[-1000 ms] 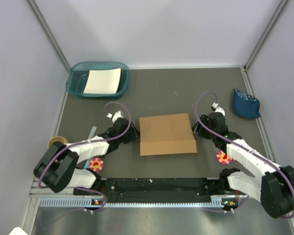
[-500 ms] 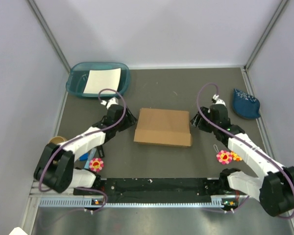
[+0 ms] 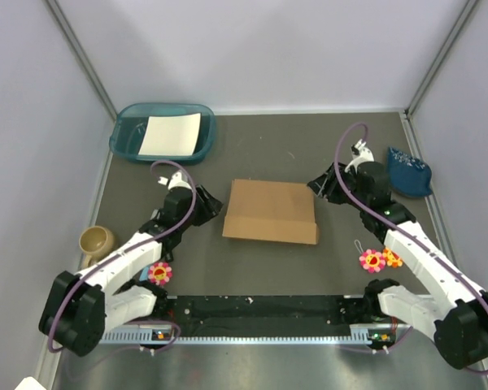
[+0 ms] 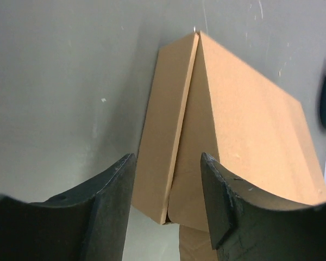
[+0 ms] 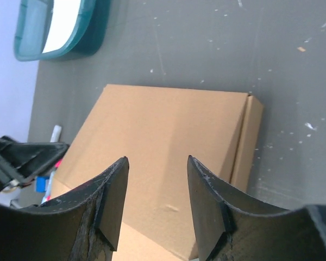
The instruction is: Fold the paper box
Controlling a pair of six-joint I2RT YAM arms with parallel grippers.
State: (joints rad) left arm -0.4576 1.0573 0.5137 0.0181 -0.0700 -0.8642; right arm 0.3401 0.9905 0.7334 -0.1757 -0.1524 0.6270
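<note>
- Paper box (image 3: 270,211) lies not quite closed near the middle of the dark table (image 3: 268,146), gripped by neither arm.
- Left gripper (image 3: 211,208) hovers just beside its left edge, jaws parted and empty.
- Right gripper (image 3: 315,188) hangs near its far right corner, jaws parted and empty.

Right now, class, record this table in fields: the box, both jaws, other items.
paper box: lid folded over, not fully down, centre of the table
left jaws: open, beside its left edge, holding nothing
right jaws: open, by its far right corner, holding nothing
teal tray: far left, white sheet inside
tan cup: near left
</note>
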